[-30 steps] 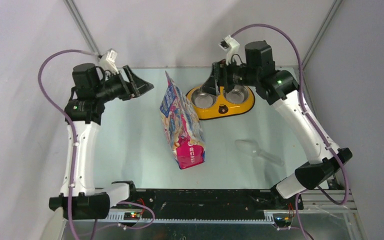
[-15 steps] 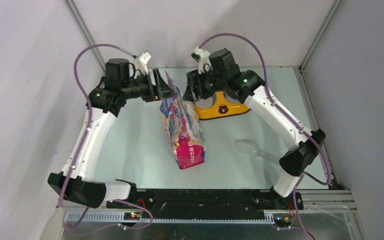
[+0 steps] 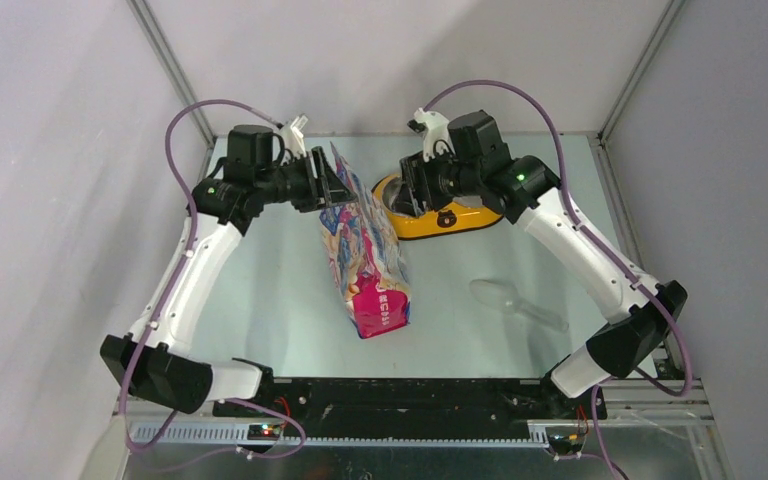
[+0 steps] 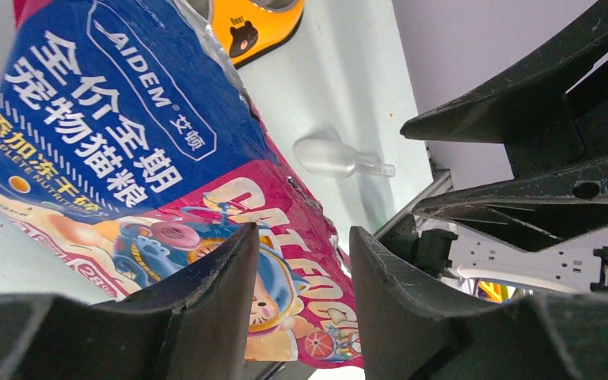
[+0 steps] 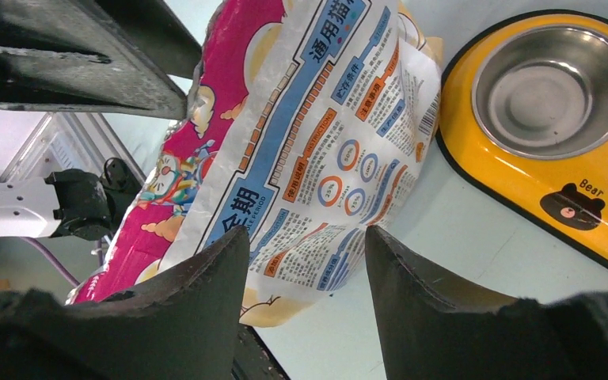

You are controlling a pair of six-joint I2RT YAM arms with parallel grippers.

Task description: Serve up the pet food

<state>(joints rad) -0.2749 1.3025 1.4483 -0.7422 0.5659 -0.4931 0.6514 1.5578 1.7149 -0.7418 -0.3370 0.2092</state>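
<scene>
Seen from above, a glossy pink-and-blue cat food bag [image 3: 365, 255] sits mid-desk [image 3: 260, 290]. It appears to stand on its pink base, with its blue top leaning toward the far side. The pet food itself is not visible. It is judged to be inside this bag, and it is unclear whether the bag's mouth is open. Two robot arms reach in from the near edge and flank the bag's top, one on each side. This looks like a setup for gripping both sides to open or steady it. The left claw [image 3: 338, 188] is at the top's left edge, its jaws partly apart, with the bag's silvery edge running just past the gap. Contact cannot be told. The right claw [image 3: 403, 190] hovers just beside the top's right face with its jaws apart, holding nothing. The bag's printed back fills the view between them. Just behind the right claw is a yellow double bowl [image 3: 480, 218]. The one steel cup [image 5: 554, 79] in clear view is empty, so nothing is served yet. A clear scoop [image 3: 510, 298] lies untouched on the desk, well apart to the bag's right. The bowl is well below the right claw, and the bag may tip if pushed from one side only.
</scene>
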